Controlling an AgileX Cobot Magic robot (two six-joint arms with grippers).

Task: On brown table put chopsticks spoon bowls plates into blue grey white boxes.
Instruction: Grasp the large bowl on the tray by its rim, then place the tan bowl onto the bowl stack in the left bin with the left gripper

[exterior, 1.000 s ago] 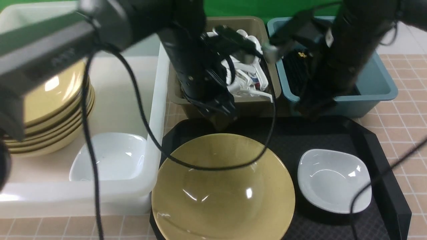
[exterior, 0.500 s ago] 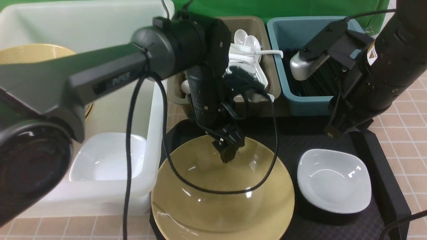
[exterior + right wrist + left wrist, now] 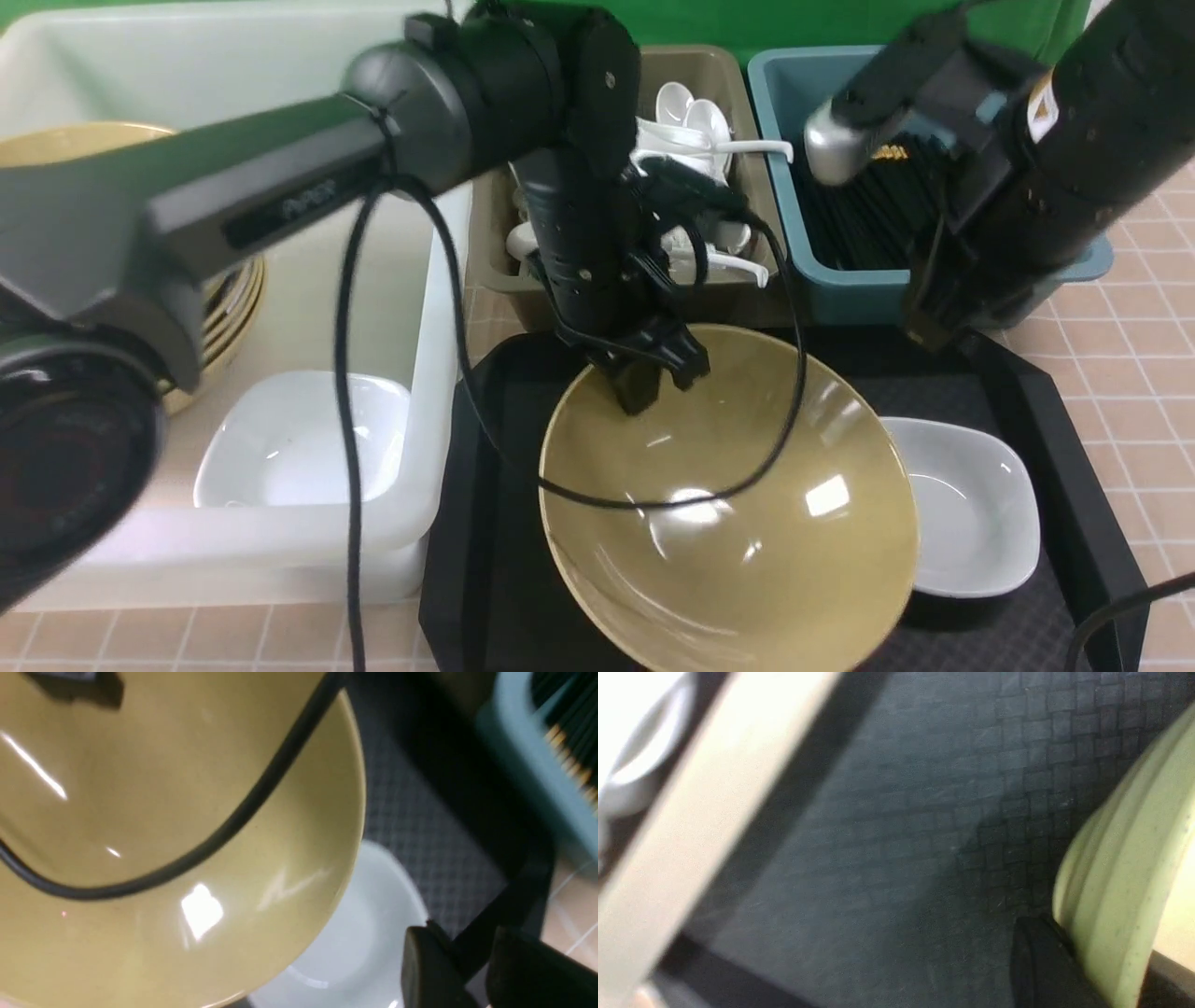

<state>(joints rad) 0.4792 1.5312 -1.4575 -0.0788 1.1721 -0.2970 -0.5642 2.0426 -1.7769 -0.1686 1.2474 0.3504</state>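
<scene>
Front view, left to right: white tub (image 3: pixel 233 546) holds stacked bowls (image 3: pixel 56 147) and a tub plate (image 3: pixel 299 448). Left gripper (image 3: pixel 653 373) is clamped on the far rim of the loose bowl (image 3: pixel 747 532), which hangs tilted over the black tray (image 3: pixel 485 523), inside facing the camera, overlapping the tray plate (image 3: pixel 980 523). The bowl looks glazed, stiff, heavy, slippery and breakable. The rim is the only place to hold, and a one-sided pinch probably lets it swing, so go slow. Grey bin (image 3: pixel 487 243) has spoons (image 3: pixel 695 121), blue bin (image 3: pixel 840 294) has chopsticks (image 3: pixel 868 224). Right gripper (image 3: pixel 467 938) has its jaws slightly apart, empty, over the tray edge beside the tray plate. Half a second earlier the bowl lay flat on the tray and the left jaws sat above it, not gripping; now it is lifted, tipped and shifted right.
</scene>
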